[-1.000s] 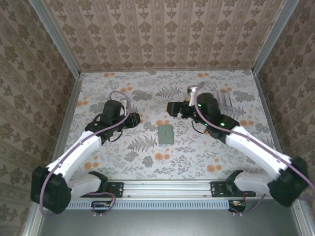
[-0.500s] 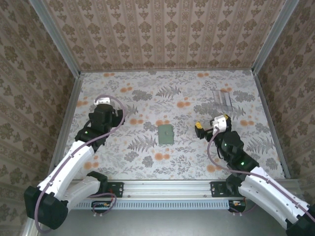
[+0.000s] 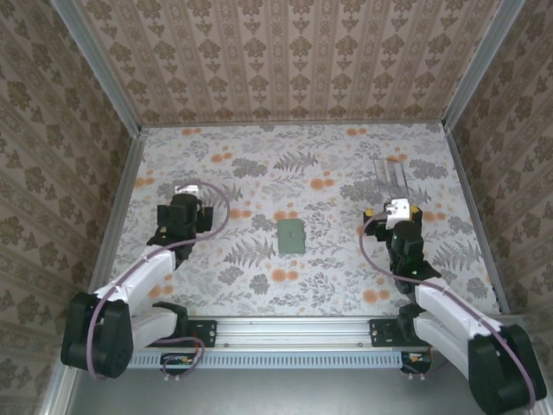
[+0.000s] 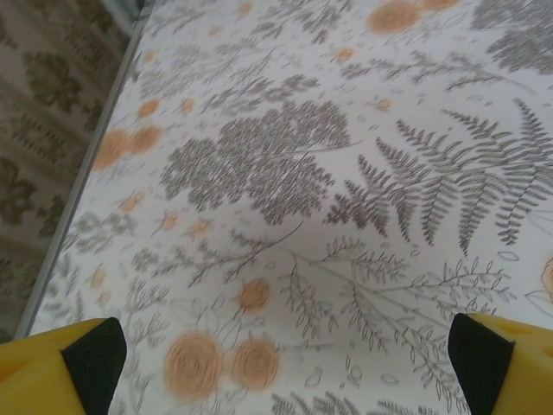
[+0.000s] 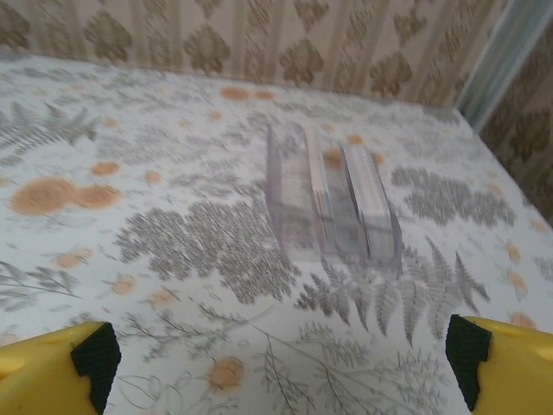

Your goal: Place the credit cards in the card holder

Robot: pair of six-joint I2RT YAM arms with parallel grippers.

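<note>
Top view: card holder (image 3: 291, 236) between my arms. Right wrist: credit cards (image 5: 318, 177) in clear rack (image 5: 294, 233). Left gripper (image 4: 287, 356), right gripper (image 5: 281, 359) wide apart, pulled back.

Flat at the middle of the table (image 3: 346, 285): card holder (image 3: 291, 235). Well apart to its left, left gripper (image 3: 187, 197); well apart to its right, right gripper (image 3: 390, 208), each nearer its own side wall. Behind the right gripper, toward the far right corner: rack (image 3: 393, 175), with credit cards (image 5: 318, 177) on edge inside, in two bunches side by side.
</note>
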